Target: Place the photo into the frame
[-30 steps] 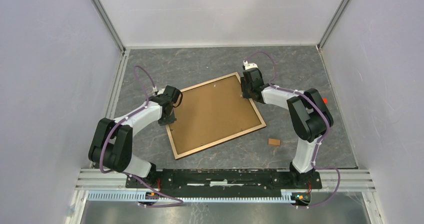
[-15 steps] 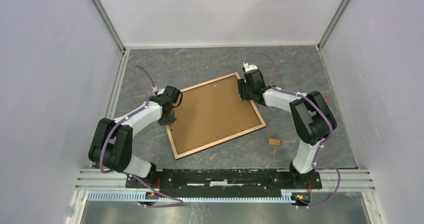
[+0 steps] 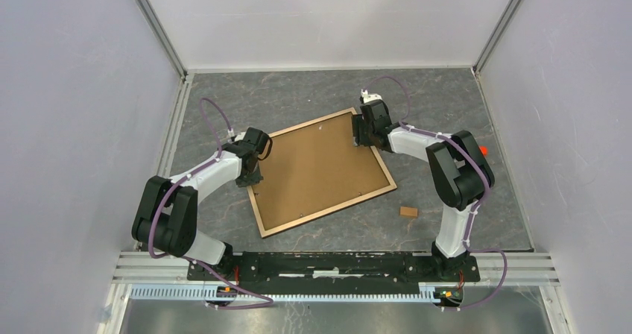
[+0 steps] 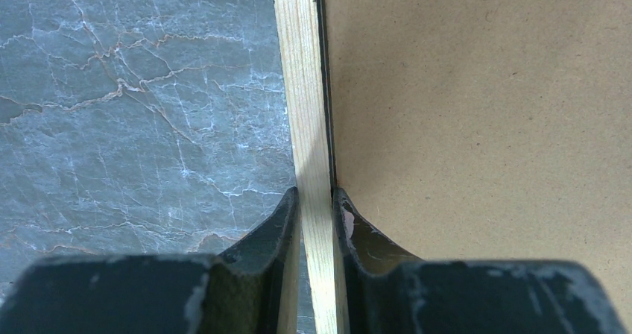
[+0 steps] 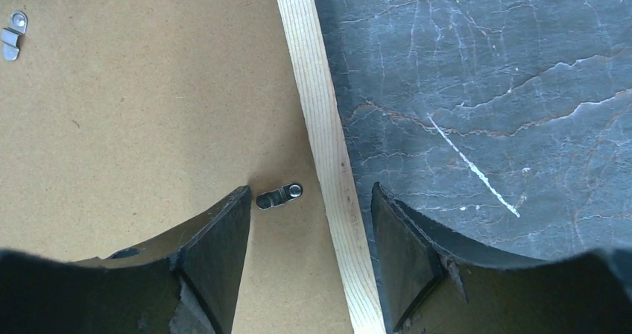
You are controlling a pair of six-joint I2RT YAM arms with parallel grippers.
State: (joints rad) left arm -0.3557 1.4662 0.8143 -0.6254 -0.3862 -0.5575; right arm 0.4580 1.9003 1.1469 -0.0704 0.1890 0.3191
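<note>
The frame [image 3: 329, 211] is lying back-up mid-table [image 3: 298, 95], skewed, its long axis running from near left to far right, with a brown backing board [image 3: 320, 166] filling it. The left gripper [image 4: 314, 196] is pinching its left rim. The right gripper [image 5: 309, 191] is gaping wide, holding nothing, straddling the right rim beside a metal clip [image 5: 279, 196]. A small brown block [image 3: 408, 212] is sitting near the near-right corner.

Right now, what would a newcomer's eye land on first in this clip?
A big wooden frame lies back-up and askew mid-table, a brown backing board filling it. The left arm has its jaws pinched on the frame's left rail, while the right arm holds its jaws open astride the opposite rail, beside a small metal clip.
</note>
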